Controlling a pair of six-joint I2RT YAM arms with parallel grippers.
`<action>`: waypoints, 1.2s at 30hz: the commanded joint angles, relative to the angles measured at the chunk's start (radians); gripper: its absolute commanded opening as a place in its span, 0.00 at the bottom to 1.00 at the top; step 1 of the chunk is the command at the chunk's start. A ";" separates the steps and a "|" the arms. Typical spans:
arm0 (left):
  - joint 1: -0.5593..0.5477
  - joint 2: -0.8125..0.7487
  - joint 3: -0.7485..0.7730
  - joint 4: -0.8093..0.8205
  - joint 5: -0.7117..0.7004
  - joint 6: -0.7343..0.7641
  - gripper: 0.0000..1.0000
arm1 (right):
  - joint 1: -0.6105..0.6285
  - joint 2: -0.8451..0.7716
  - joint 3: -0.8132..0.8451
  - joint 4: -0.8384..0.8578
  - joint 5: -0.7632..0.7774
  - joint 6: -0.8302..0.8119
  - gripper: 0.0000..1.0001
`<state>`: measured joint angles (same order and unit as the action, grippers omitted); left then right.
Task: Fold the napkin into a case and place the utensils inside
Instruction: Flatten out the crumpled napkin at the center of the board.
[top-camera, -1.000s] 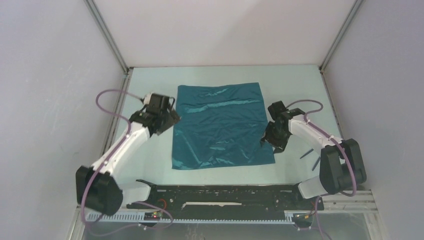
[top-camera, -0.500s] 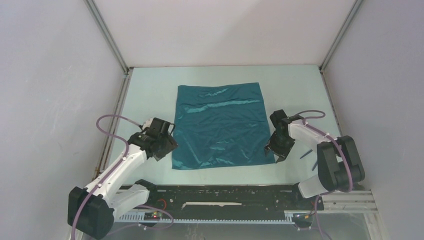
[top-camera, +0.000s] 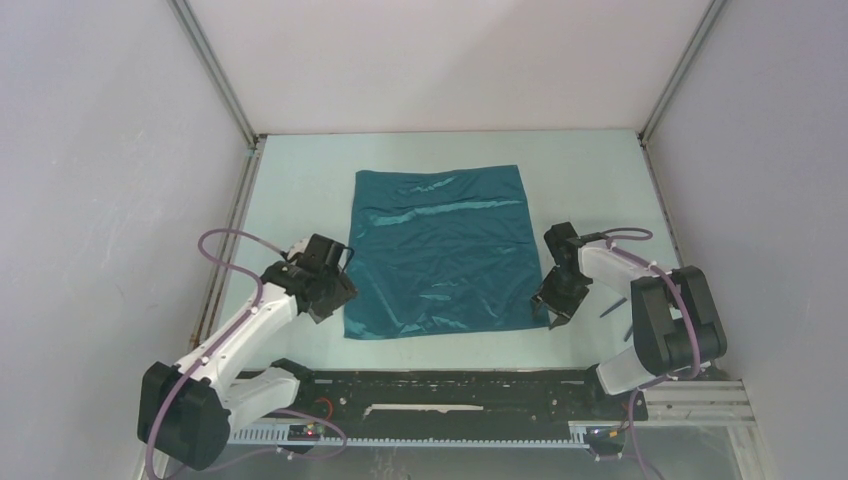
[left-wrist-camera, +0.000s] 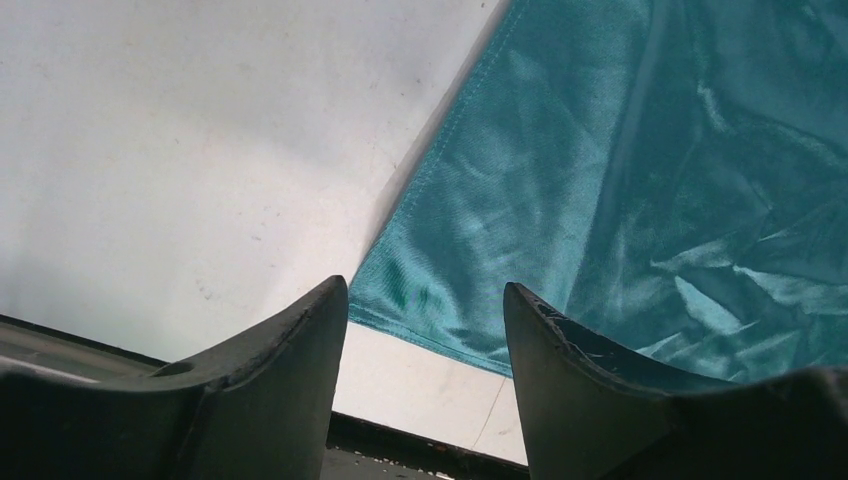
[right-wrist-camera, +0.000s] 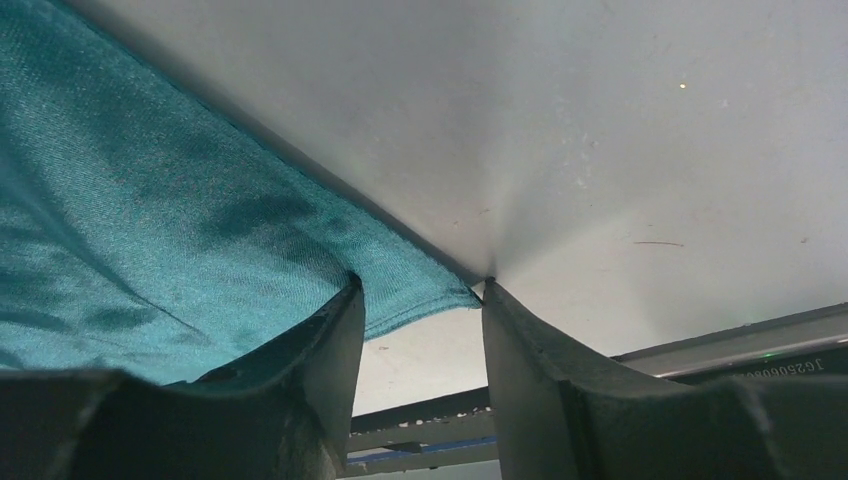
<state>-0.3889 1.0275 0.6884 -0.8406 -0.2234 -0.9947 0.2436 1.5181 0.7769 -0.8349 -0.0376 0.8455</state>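
Note:
The teal satin napkin (top-camera: 440, 250) lies flat and unfolded in the middle of the table. My left gripper (top-camera: 338, 305) is open just above its near left corner (left-wrist-camera: 385, 290), not touching it. My right gripper (top-camera: 553, 312) is open at the near right corner, its fingertips down on the table astride the corner (right-wrist-camera: 425, 290). Two dark slender utensils (top-camera: 612, 307) lie on the table to the right of the napkin, partly hidden by my right arm.
A black rail (top-camera: 450, 385) runs along the near table edge. Grey walls with metal frame posts (top-camera: 215, 75) close in the left, back and right sides.
My left arm swung from the napkin's left edge down to its near left corner. My right gripper moved nearer, down to the near right corner.

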 joint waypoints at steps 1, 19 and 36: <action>-0.009 0.023 0.043 -0.031 0.002 -0.039 0.65 | 0.001 0.026 -0.034 0.081 0.085 0.026 0.50; -0.095 0.126 -0.028 -0.151 0.045 -0.344 0.64 | 0.022 -0.087 -0.087 0.122 0.085 0.074 0.00; -0.125 0.164 -0.059 -0.131 0.051 -0.517 0.63 | 0.027 -0.163 -0.087 0.140 0.081 0.060 0.00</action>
<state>-0.5068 1.1656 0.6037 -0.9707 -0.1707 -1.4590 0.2646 1.3716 0.6922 -0.7116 0.0086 0.9031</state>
